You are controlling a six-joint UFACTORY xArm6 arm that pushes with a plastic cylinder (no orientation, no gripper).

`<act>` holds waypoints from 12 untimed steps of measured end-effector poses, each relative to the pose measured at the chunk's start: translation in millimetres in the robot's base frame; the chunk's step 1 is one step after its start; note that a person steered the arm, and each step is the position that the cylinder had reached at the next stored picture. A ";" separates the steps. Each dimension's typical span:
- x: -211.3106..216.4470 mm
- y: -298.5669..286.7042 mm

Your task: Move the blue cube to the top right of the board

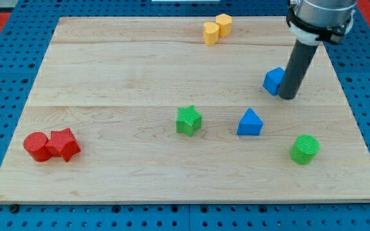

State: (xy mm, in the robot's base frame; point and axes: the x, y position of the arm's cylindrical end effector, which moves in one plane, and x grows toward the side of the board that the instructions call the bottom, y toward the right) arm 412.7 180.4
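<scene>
The blue cube sits at the view's right, in the upper half of the wooden board. My rod comes down from the view's top right, and my tip rests on the board against the cube's right side, slightly below it. The rod hides part of the cube's right edge.
A blue triangular block lies below the cube. A green star is at the middle and a green cylinder at the lower right. Two yellow blocks sit at the top. A red cylinder and red star lie at the lower left.
</scene>
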 end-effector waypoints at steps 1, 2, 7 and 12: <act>-26.2 -5.5; -50.5 -5.2; -67.5 -39.7; -131.6 9.9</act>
